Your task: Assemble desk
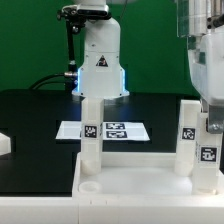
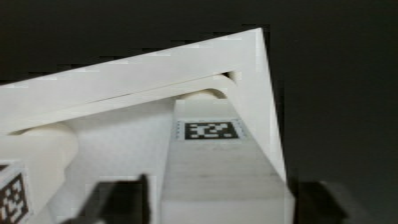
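Observation:
The white desk top [image 1: 130,180] lies flat at the front of the table. A white tagged leg [image 1: 92,130] stands in it at the exterior view's left, and a second one [image 1: 187,130] stands at the right. My gripper [image 1: 211,120] comes down at the far right onto a third tagged leg [image 1: 207,155] standing at the top's near right corner. In the wrist view, the dark fingers [image 2: 121,200] are at both sides of this leg [image 2: 214,150], above a corner of the top [image 2: 107,100]. The gripper [image 2: 219,188] is half open and opening.
The marker board [image 1: 125,130] lies flat behind the desk top, in front of the robot base [image 1: 100,65]. A small white part [image 1: 4,144] sits at the exterior view's left edge. A round socket [image 1: 90,185] shows in the top's near left corner.

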Robot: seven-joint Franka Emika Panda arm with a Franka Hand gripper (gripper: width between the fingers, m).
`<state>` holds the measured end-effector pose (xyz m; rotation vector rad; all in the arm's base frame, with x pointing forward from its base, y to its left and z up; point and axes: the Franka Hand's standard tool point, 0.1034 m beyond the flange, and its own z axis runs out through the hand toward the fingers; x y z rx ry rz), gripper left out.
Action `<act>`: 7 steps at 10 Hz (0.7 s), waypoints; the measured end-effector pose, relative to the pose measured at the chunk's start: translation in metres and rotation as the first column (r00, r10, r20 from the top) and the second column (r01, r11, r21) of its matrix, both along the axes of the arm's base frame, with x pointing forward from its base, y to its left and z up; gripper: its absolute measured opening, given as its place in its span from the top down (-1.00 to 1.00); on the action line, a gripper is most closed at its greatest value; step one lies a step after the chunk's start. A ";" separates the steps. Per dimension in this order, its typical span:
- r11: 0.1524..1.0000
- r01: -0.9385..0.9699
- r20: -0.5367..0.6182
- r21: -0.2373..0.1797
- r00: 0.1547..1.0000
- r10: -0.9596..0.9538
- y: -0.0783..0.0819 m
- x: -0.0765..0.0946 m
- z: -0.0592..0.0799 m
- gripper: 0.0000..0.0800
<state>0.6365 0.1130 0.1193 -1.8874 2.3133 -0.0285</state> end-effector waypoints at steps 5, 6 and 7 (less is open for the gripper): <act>0.743 -0.660 0.019 -0.112 0.746 0.665 0.001 0.001 0.000 -0.62; 0.689 -0.714 0.016 -0.124 0.693 0.721 0.001 0.001 0.000 -0.62; 0.649 -0.749 0.014 -0.132 0.654 0.757 0.000 0.001 0.000 -0.62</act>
